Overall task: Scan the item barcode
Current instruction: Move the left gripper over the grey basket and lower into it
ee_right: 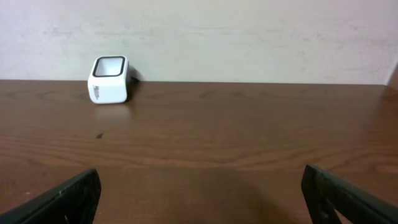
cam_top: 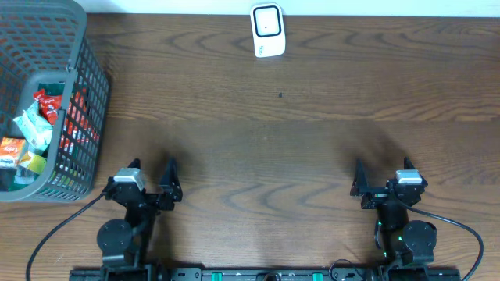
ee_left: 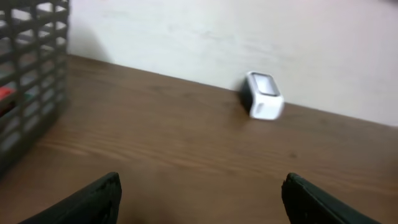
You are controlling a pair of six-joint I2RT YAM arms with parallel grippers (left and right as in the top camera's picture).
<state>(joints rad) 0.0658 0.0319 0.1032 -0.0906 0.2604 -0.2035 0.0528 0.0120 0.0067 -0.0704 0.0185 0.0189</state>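
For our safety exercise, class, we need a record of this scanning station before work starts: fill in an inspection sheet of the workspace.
Surface: brown wood-grain table.
Job's things: white scanner at the far edge; grey basket at the left, holding packets.
Clutter: one dark speck below the scanner.
Tools: left tool and right tool open, empty, at the near edge.
Cables: black cables loop from each gripper's wrist.
Surroundings: pale wall behind the table.

Soft, even light is falling on the wooden table (cam_top: pixel 281 140), and faint broad shadows are spreading across its near half. The left wrist view is blurring the mesh basket (ee_left: pixel 31 81) and the white scanner (ee_left: pixel 264 96); the right wrist view is rendering the scanner crisper.
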